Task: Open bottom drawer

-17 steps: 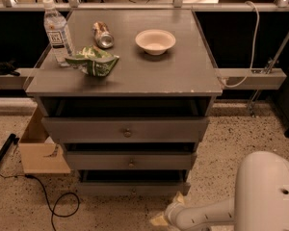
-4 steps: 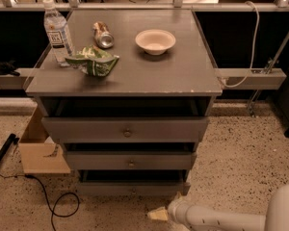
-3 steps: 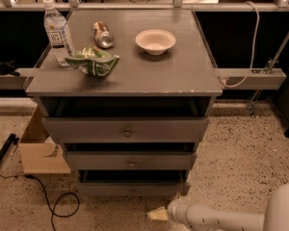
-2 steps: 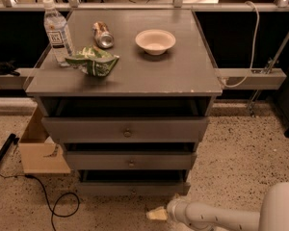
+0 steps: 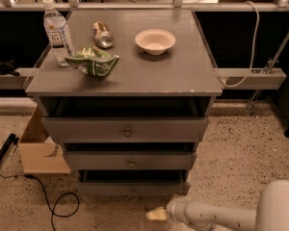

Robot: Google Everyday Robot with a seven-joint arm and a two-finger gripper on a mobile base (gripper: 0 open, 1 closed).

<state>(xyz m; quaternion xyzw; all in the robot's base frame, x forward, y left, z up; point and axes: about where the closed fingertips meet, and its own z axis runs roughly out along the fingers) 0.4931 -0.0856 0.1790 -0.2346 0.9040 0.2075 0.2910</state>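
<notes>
Gripper (image 5: pixel 156 214) hangs low just in front of bottom drawer (image 5: pixel 111 188), right of its middle, apart from its front; its width cannot be told. Speckled floor (image 5: pixel 231 162) spreads right of the drawer

My claw (image 5: pixel 156 214) is low near the floor (image 5: pixel 241 148), just before the narrow grey wooden bottom drawer (image 5: pixel 130 188). On the worktop (image 5: pixel 183 71), the clear plastic bottle (image 5: pixel 58 31) stands left, the white bowl (image 5: pixel 155 41) right.

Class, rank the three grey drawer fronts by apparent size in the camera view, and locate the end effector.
1. top drawer
2. middle drawer
3. bottom drawer, though farthest from the camera, so unsure
end effector: near the floor, before the bottom drawer.
</notes>
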